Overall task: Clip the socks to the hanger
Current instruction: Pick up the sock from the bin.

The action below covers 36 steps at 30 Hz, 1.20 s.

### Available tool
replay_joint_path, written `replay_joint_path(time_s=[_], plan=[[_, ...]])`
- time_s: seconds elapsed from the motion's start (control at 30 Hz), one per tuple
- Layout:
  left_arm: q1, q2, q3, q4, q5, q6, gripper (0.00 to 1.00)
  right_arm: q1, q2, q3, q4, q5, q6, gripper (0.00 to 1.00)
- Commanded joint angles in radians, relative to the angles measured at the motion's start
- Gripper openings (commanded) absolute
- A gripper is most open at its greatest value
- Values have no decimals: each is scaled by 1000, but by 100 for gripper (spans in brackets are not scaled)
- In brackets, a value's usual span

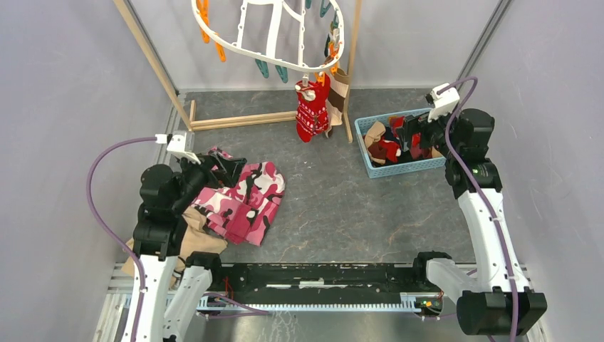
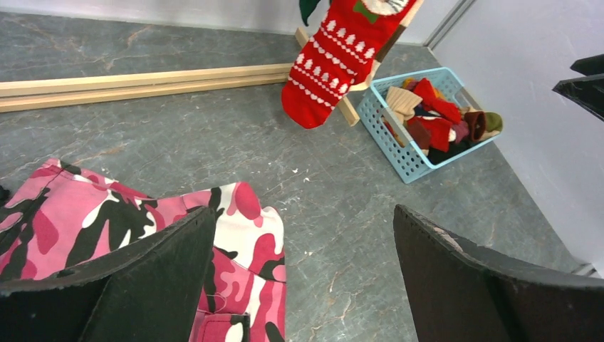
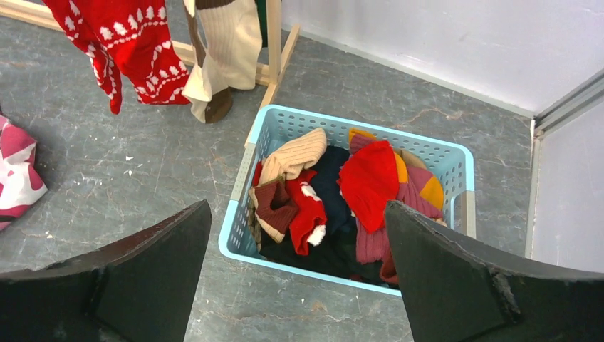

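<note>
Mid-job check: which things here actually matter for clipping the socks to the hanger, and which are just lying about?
Belongs to the job:
- hanger
- red patterned sock, already hanging
- cream sock, hanging beside it
- loose socks, piled in the blue basket

Just lying about:
- pink camouflage cloth
- tan cloth
- wooden rack

Hanger, upper centre of the overhead view: white frame. Clips: orange and teal.
Hanging sock, below the frame: red with white rows of trees and hearts.
Neighbouring sock: ribbed cream with a brown toe.
Basket, right of centre: light blue, perforated.
Basket socks: plain red, ribbed tan, navy, maroon with yellow bands.
Camouflage cloth, lower left: pink, white and black.
Second cloth, bottom left: plain tan.
Table: mottled grey.
Rack: pale wood.
</note>
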Motion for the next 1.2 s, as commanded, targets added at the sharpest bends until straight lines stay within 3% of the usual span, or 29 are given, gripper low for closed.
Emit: replay_joint_path(time_s=[0.0,0.3,0.47,0.53,0.6,0.63,0.7,0.77,0.87,1.0,1.1,1.17], plan=[[9,-43,-36,20,65,-64,100,-9,-45,7,10,48,49,98],[6,-39,-136,159,213,-139,100,-15,-67,-56,53,-49,-26,98],[-30,12,-179,228,255,-196,100,-3,-61,-110,32,-348,-235,98],[-138,49,-182,237,156,-189,100,44,-48,-127,-13,-463,-362,98],[-345,113,-174,234,-29,-164,100,88,-32,-139,-68,-516,-483,98],[-501,149,-165,233,-145,-149,100,105,-25,-148,-78,-525,-510,98],[-685,208,-161,248,-325,-124,100,121,-19,-178,-70,-539,-550,98],[-757,233,-181,296,-390,-116,100,129,-20,-210,-54,-555,-588,98],[-773,192,-317,540,-351,-98,100,134,11,-235,-53,-601,-646,98],[-759,144,-465,796,-337,-66,100,135,50,-276,33,-628,-559,98],[-660,187,-461,833,-243,-100,100,134,37,-350,152,-611,-488,98],[-534,232,-459,892,-75,-177,100,135,34,-377,205,-583,-459,98]])
